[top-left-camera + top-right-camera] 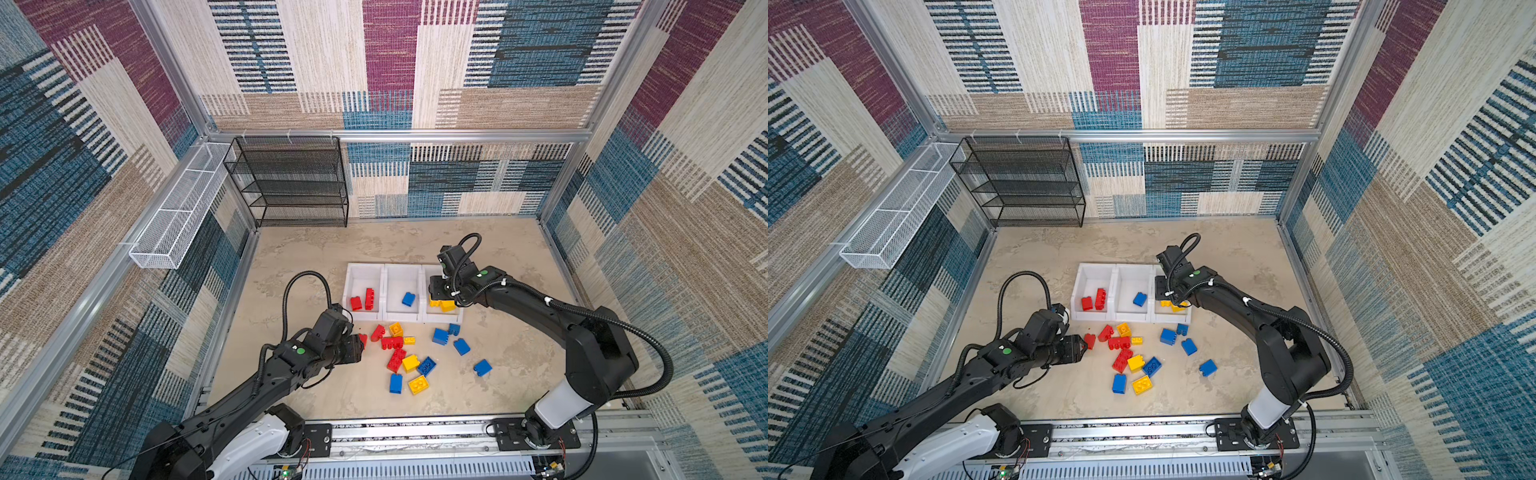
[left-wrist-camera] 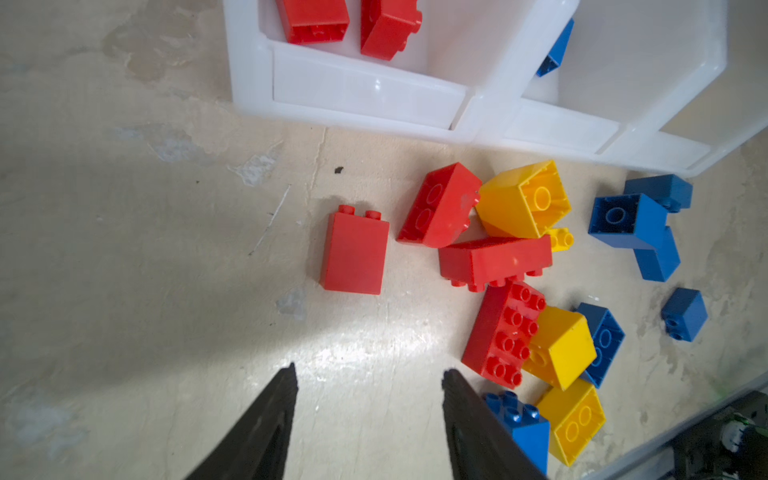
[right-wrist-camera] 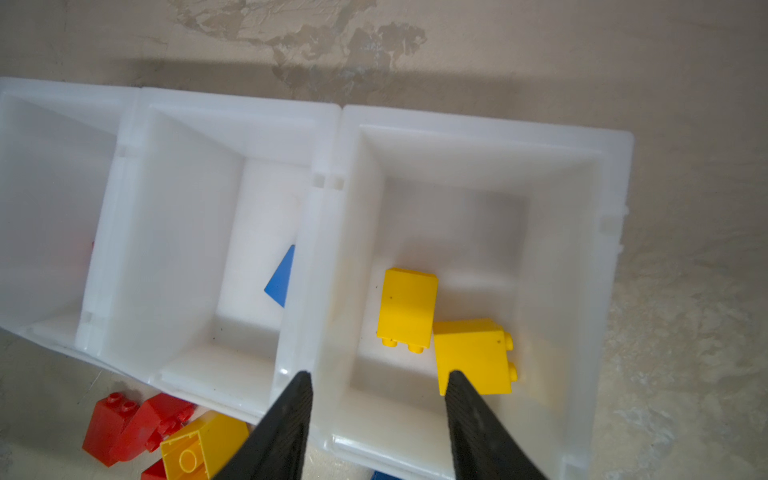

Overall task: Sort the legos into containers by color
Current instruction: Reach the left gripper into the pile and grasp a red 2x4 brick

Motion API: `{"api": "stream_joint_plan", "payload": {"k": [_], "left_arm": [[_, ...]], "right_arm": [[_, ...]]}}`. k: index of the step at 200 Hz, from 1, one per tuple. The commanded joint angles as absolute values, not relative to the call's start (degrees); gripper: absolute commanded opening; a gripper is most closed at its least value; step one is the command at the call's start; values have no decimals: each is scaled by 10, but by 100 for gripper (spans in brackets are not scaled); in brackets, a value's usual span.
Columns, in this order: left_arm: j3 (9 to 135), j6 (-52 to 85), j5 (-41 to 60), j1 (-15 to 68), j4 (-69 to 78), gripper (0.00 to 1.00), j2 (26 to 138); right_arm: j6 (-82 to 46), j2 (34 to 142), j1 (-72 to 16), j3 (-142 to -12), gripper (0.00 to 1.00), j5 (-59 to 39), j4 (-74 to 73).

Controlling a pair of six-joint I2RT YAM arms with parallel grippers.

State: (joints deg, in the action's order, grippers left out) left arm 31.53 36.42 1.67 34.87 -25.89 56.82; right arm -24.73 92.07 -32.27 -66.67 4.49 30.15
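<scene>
Left claw (image 2: pixel 370 370): jaws well apart with nothing between them, hanging over bare tabletop (image 2: pixel 145 291)
Lone red brick (image 2: pixel 354 253): lies flat on the tabletop at the 9 o'clock edge of the loose heap (image 1: pixel 397 359), apart from its neighbours; in a top view it sits just past the left claw's tips, toward 1 or 2 o'clock of them
Long axis: runs roughly 12 to 6 o'clock, studs toward the bins; the jaws appear to open across it, so they would likely close on its narrow width
Nearer arm: the left, plainly; the right is well apart, up at the bins
Right claw (image 3: pixel 379 374): open and empty, poised over the right bin (image 3: pixel 478 120), where two yellow bricks (image 3: pixel 409 305) lie on its floor
Left bin (image 1: pixel 361 272): two red bricks (image 1: pixel 369 298) inside, about 12 o'clock of the lone red brick; I judge it that brick's destination
Middle bin (image 1: pixel 402 274): one blue brick (image 1: pixel 408 299)
Left wrist view alone: shows the whole lone brick and the bare gap between it and the tips; a top view has the claw overlapping it
Right wrist view alone: shows both yellow bricks clear of the jaws; the top views hide them partly under the wrist
</scene>
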Motion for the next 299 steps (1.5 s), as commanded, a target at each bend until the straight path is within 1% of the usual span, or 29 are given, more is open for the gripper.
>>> {"api": "stream_joint_plan", "payload": {"k": [1,132,213,299], "left_arm": [[336,352,18,360,-237,59,596],[403,301,20,469,-217,59,742],[441,276,31,507,-213,58,825],[471,252,42,530,-207,50,890]], "right_arm": [[-260,903,-323,-656,55,42,299],[-272,847,-323,-599,56,43,294],[-275,828,-323,-578,57,44,292],[-282,820,-322,-580,57,47,296]]}}
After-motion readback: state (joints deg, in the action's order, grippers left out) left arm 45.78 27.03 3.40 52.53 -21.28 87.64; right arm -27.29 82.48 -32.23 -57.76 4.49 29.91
